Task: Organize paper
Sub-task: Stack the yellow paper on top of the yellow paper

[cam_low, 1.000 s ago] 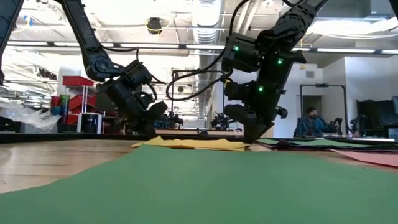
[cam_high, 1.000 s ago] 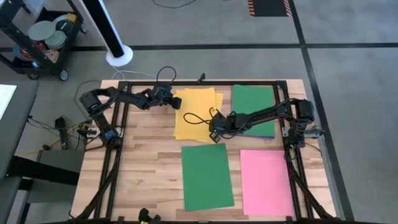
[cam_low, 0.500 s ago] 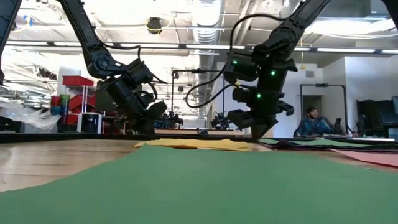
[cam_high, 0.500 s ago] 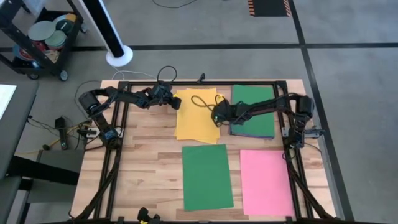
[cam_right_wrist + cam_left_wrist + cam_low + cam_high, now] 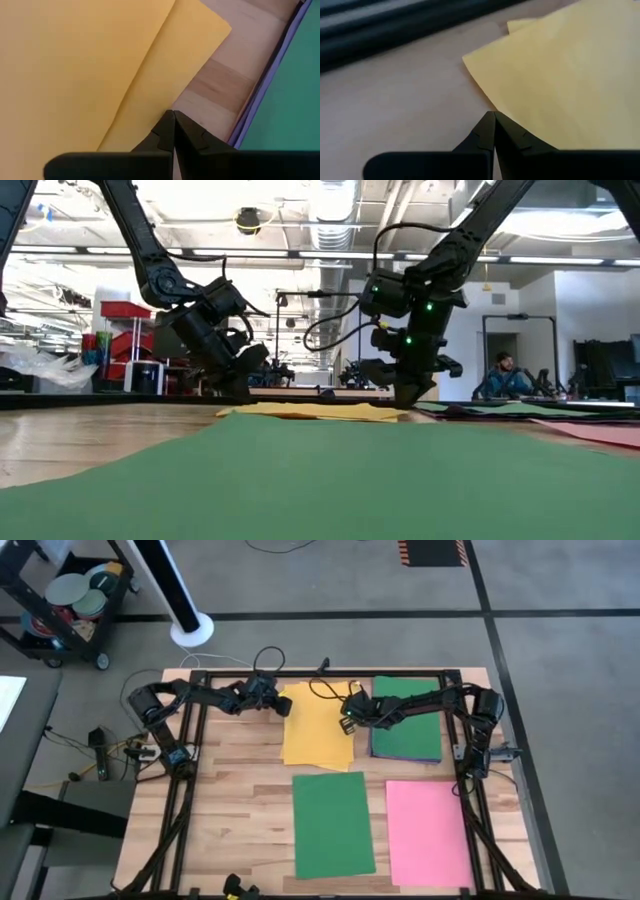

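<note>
Upper centre of high view: stacked yellow rectangular paper sheets (image 5: 318, 725), long axis top-to-bottom. Closed left gripper (image 5: 281, 706) at upper-left corner; closed right gripper (image 5: 346, 724) at right edge, holding nothing.

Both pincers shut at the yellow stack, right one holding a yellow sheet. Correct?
Not quite. Both are shut, but the right pincer holds nothing: the right wrist view shows its tips closed at the edge of the yellow stack. The left pincer is likewise shut at its edge.
</note>
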Motion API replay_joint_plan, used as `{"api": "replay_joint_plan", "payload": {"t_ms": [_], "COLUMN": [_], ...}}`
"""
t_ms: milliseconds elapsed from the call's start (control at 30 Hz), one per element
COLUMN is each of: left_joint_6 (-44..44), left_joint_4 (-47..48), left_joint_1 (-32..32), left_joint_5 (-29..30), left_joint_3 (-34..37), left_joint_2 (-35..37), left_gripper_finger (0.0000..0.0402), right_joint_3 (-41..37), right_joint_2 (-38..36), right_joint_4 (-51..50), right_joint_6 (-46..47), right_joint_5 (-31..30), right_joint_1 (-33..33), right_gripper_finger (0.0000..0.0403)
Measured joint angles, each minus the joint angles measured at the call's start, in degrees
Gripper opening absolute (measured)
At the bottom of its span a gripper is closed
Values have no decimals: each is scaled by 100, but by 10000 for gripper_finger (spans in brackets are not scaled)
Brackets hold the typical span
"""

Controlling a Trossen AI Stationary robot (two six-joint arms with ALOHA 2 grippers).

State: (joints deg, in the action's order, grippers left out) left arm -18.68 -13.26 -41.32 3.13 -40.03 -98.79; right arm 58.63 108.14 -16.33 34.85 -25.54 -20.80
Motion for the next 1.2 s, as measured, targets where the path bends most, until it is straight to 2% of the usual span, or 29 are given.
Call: {"api": "replay_joint_plan", "payload": {"t_ms": [667,800,1033,1200], "left_joint_6": [-113,-96,-100,-109], "left_joint_4": [-344,-221,253,109], "left_joint_1": [-2,-4,19,26], "left_joint_5": [-486,-447,-49,-41], "left_joint_3": [-61,-72,-85,-72], "left_joint_2": [-100,-100,-82,-91], "left_gripper_finger": [0,0,0,0], "right_joint_3": [2,0,9,3], "right_joint_2": [76,2,72,79], "right_joint_4": [443,372,244,344], "right_joint_6": [-76,-129,29,54], "right_joint_5": [654,456,331,332], "right_joint_1": [-267,-221,-254,-271], "right_gripper_finger": [0,0,0,0]}}
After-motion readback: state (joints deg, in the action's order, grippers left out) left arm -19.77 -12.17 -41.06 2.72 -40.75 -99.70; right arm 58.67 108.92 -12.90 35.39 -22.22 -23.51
